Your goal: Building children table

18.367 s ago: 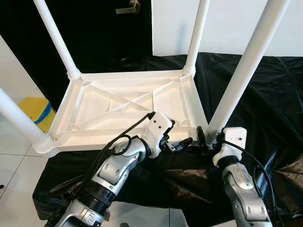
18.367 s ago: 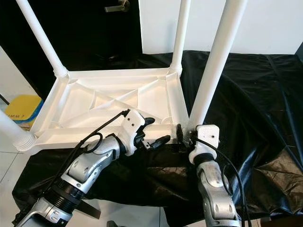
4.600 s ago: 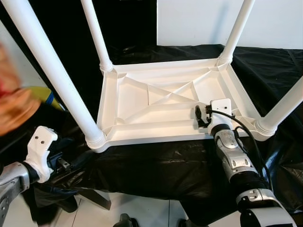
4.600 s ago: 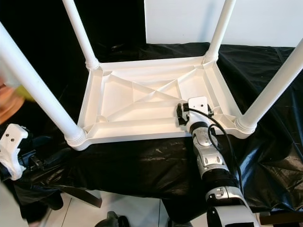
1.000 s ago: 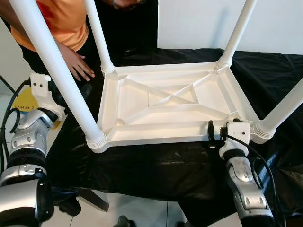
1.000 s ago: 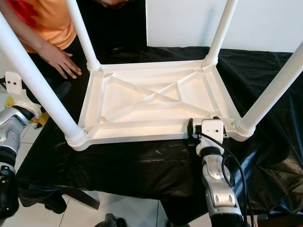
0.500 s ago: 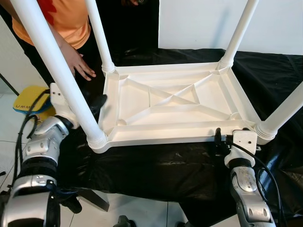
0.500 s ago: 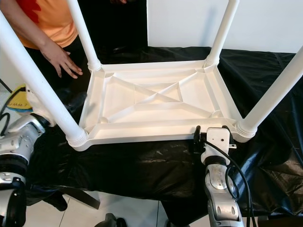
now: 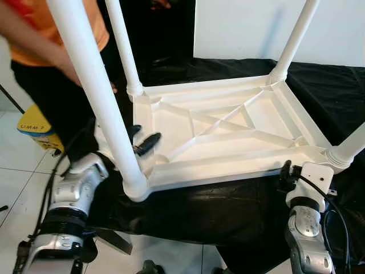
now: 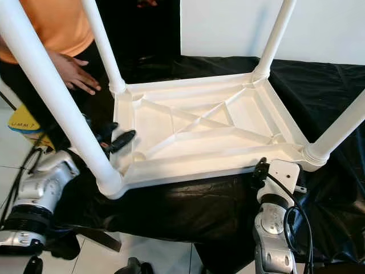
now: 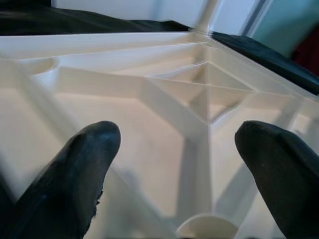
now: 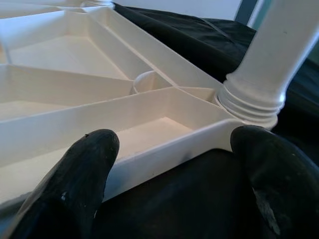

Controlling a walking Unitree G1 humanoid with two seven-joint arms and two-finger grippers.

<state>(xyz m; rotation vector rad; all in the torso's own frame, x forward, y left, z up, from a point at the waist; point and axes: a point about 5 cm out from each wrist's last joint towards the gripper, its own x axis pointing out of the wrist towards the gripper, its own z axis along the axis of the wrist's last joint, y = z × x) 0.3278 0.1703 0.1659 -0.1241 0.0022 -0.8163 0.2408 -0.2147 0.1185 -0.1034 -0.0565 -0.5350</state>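
White plastic children table (image 9: 228, 134) upside down on black sheet (image 9: 342, 97), four legs (image 9: 94, 85) pointing up. Left gripper (image 9: 144, 140) with fingers spread apart over the table's left rim beside the near-left leg. Right gripper (image 10: 261, 169) also spread wide, just before the near rim beside the near-right leg; person in orange shirt (image 10: 57, 25) behind on the left.

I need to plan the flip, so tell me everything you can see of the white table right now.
The white table looks like moulded plastic and lies upside down on a black sheet, its ribbed underside facing up with diagonal braces meeting near the middle. Four round white legs stand up from threaded corner sockets. The left gripper, fingers open, reaches over the rim beside the near left leg. The right gripper, open, sits at the near edge by the near right leg.
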